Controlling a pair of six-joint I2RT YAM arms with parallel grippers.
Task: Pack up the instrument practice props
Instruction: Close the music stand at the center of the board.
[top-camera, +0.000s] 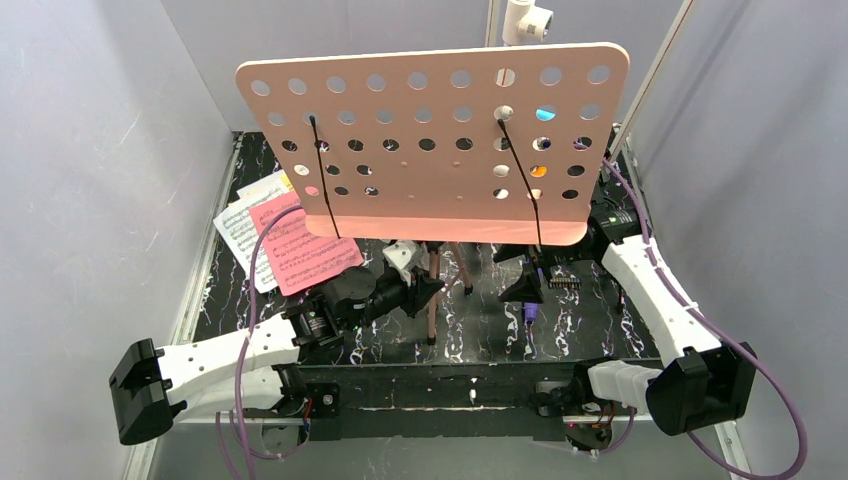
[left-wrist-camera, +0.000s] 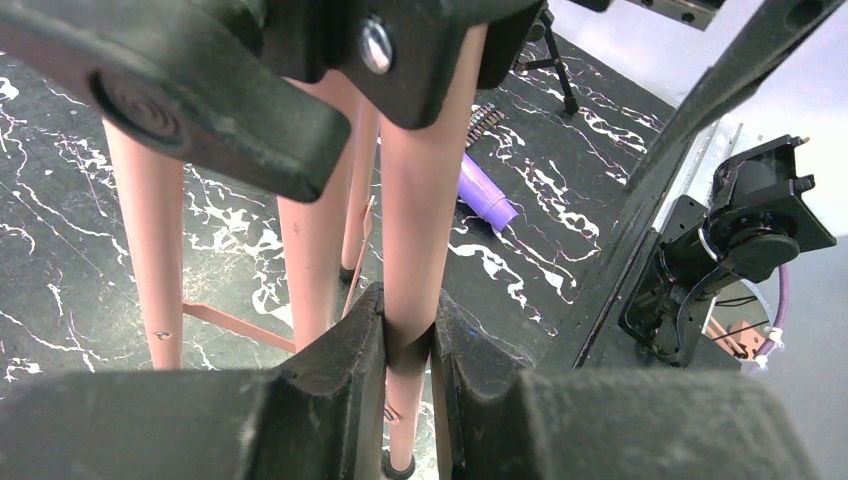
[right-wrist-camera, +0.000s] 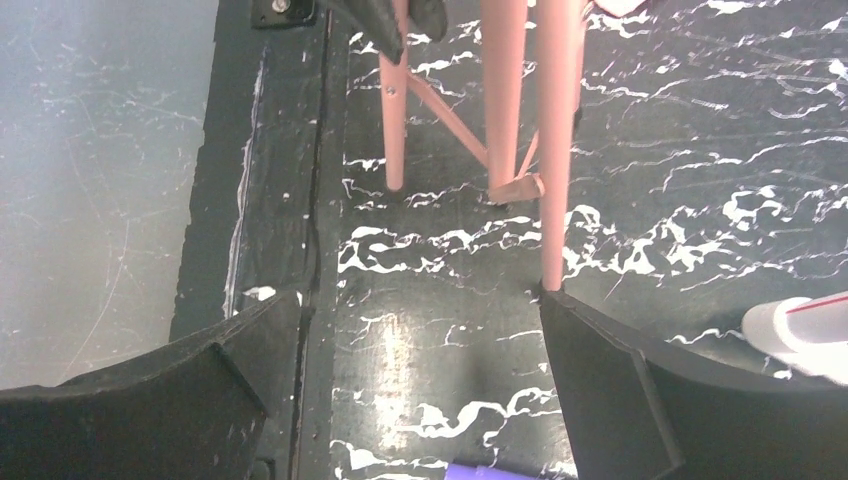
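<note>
The pink perforated sheet-music holder (top-camera: 430, 140) stands upright over the middle of the table on its pink tripod legs (top-camera: 432, 300). My left gripper (top-camera: 422, 288) is shut on one pink leg (left-wrist-camera: 420, 220), which is pinched between the two black fingers (left-wrist-camera: 340, 350). My right gripper (top-camera: 522, 290) hangs open just right of the legs, with only the tabletop between its wide jaws (right-wrist-camera: 420, 330). A purple microphone (top-camera: 528, 315) lies on the table under it, also visible as the purple microphone (left-wrist-camera: 485, 195) beyond the legs. Printed music pages (top-camera: 245, 235) and a pink sheet (top-camera: 305, 250) lie at the left.
The table is black with white marbling (top-camera: 590, 320). A small black tripod (left-wrist-camera: 555, 60) stands at the right side. A white cylinder (right-wrist-camera: 800, 325) lies at the right edge of the right wrist view. A white pipe (top-camera: 525, 20) rises behind the holder. Grey walls close in on both sides.
</note>
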